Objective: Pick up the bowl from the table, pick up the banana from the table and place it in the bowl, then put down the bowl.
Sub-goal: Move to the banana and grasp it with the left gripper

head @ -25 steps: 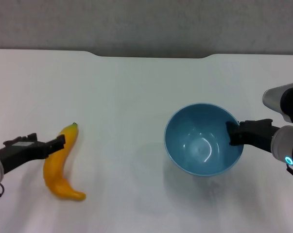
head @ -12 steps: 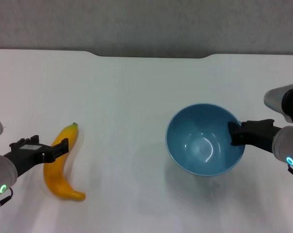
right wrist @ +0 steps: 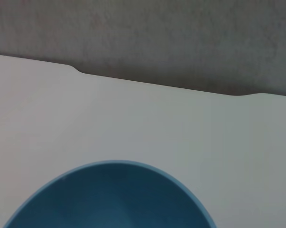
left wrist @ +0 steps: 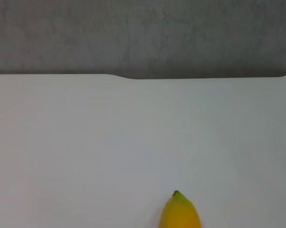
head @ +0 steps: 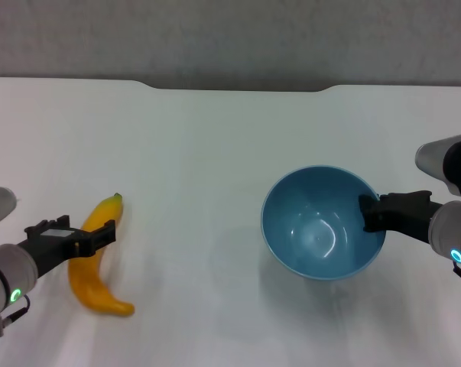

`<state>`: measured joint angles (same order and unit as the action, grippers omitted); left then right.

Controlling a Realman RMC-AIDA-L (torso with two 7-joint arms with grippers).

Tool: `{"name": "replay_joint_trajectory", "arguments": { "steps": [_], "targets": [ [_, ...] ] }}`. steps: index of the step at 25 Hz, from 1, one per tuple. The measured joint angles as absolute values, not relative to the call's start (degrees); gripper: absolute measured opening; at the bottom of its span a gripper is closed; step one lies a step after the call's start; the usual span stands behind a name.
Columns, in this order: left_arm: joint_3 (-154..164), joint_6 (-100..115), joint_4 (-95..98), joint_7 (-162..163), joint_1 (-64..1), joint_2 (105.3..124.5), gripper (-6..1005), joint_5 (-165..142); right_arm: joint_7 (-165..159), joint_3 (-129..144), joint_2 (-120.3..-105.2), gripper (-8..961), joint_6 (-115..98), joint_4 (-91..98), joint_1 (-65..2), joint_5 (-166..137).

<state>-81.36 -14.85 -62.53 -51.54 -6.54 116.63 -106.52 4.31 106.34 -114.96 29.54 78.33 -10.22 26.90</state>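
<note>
The light-blue bowl [head: 314, 229] is at the right of the white table [head: 207, 153]; its shadow lies below it, so it seems to hang slightly above the tabletop. My right gripper [head: 365, 212] is shut on the bowl's right rim. The bowl's rim also shows in the right wrist view [right wrist: 109, 199]. The yellow banana [head: 92, 279] lies on the table at the left, its dark stem tip pointing to the far side. My left gripper [head: 102, 233] is right over the banana's middle. The banana's tip shows in the left wrist view [left wrist: 180, 213].
The table's far edge has a shallow notch [head: 238, 88] with a grey wall behind it. Bare white tabletop lies between the banana and the bowl.
My left gripper has moved in over the banana's middle. The bowl has stayed in place in my right gripper. The banana has not moved.
</note>
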Motion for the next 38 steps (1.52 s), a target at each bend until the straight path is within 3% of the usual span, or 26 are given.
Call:
{"name": "replay_joint_trajectory", "arguments": {
  "steps": [38],
  "targets": [
    [-78.04, -8.55, -54.10, -52.36, -9.90, 116.64, 884, -106.67, 4.41, 107.51, -114.96, 40, 29.11, 79.68, -9.14, 26.98]
  ]
}}
